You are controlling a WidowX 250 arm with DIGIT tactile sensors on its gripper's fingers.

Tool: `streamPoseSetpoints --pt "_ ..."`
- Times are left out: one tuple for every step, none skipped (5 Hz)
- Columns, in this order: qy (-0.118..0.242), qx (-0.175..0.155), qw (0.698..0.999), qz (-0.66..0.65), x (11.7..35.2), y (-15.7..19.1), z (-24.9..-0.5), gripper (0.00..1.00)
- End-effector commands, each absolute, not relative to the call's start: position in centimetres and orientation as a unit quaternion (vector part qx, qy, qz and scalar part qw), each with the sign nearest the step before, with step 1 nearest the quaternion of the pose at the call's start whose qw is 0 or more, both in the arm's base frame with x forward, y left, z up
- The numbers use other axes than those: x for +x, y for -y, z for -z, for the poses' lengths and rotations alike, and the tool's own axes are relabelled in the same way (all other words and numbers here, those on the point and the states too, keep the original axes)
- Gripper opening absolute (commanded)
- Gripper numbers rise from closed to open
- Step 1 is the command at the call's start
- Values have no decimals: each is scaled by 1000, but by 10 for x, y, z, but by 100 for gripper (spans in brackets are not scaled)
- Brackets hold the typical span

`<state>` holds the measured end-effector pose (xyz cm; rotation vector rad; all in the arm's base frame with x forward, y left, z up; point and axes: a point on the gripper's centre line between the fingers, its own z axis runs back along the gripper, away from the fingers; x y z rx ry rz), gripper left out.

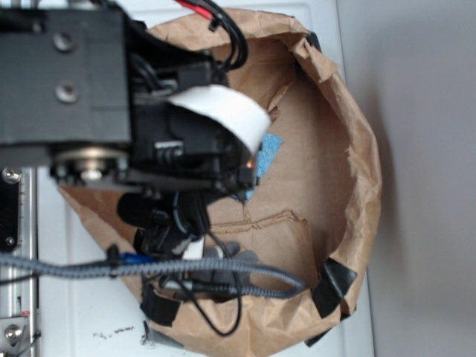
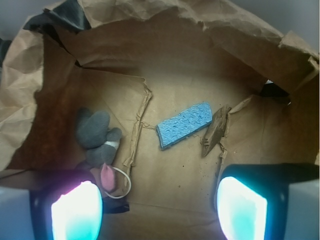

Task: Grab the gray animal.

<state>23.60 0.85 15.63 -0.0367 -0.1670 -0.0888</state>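
Inside a crumpled brown paper enclosure [image 2: 165, 30] with black tape at its rim, a WidowX 250 arm's gripper [image 2: 159, 207] hangs with its two glowing fingertip pads spread wide and nothing between them. The small dark gray plush animal [image 2: 97, 137], lumpy-limbed with a lighter gray band and a pink ear, lies on the paper floor to the left of the flat blue rectangular sponge [image 2: 184, 125], a raised crease in the paper running between the two. In the wrist view the toy sits just above the left pad [image 2: 75, 210], its pink ear close to that pad's inner edge, so the open span is centred nearer the sponge than the toy. A thin white loop [image 2: 120, 185] lies beside the ear. A brown fold of crumpled paper [image 2: 216, 131] rests just right of the sponge.

From the exterior view the arm's black body and cabling hide most of the floor; only a corner of the sponge shows, and gray shapes below it may be the toy, though that is too blurred to tell.

To take the toy cleanly, the gripper would likely need to shift away from the sponge, toward the toy, until the plush body lies midway between the pads, then descend with the fingers kept wide. Closing across the rounded body rather than the ear should give the firmer hold; the soft plush will compress. The crease and the paper wall beyond the toy look liable to snag a pad.
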Motion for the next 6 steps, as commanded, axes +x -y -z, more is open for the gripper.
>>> streamPoseSetpoints --pt "103 -14 994 44 239 -9 -168 100" --pt "96 -37 992 76 238 -11 -153 100" --pt "91 -2 993 74 249 -6 -123 100" --pt "102 32 991 83 250 2 -104 100" --pt "97 52 989 100 252 15 -79 100" --pt "93 32 987 125 245 32 -75 100"
